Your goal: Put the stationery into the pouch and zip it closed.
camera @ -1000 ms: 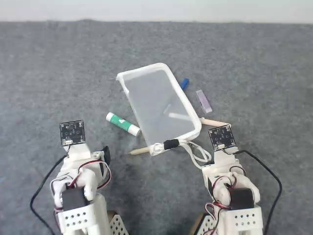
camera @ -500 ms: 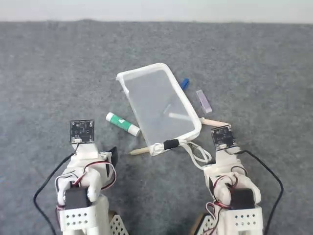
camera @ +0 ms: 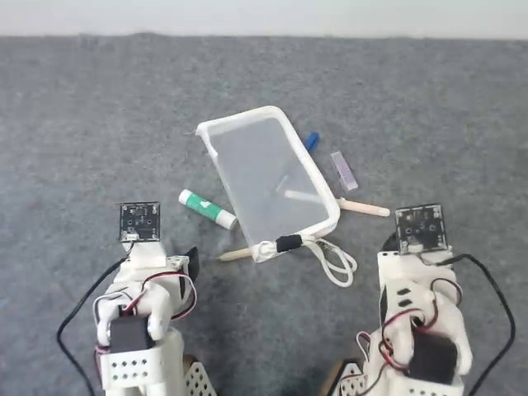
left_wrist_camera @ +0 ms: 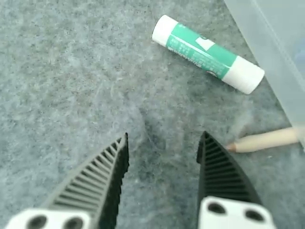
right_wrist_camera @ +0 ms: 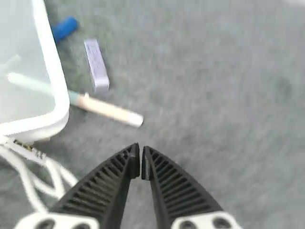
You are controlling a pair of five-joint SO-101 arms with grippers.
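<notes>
You work over a grey felt-like mat (camera: 99,107), with a pale strip of wall (camera: 264,16) along its far edge. The translucent pouch (camera: 264,177) with its white rim lies slanted in the middle of the mat, flat on the mat, its black zipper pull (camera: 288,242) at the near corner. Your left arm (camera: 140,297) sits at the near left and your right arm (camera: 417,313) at the near right, both short of the pouch. The left gripper (left_wrist_camera: 165,135) hangs above bare mat with its jaws spread wide, gripping nothing, with the glue stick just beyond them. The right gripper (right_wrist_camera: 141,147) has its jaws drawn together with only a sliver between them, also gripping nothing. The green-and-white glue stick (camera: 207,209) lies just beside the pouch's left edge. A peach-coloured pen juts out at the pouch's right side, its other end showing through the plastic. A pencil (camera: 235,253) pokes its sharpened tip from under the near corner. A looped white cord (camera: 337,260) trails from that corner toward the right arm. A small clear lilac block (camera: 344,170) lies near the right edge, and a blue pen end (camera: 311,140) peeks out beyond it.
</notes>
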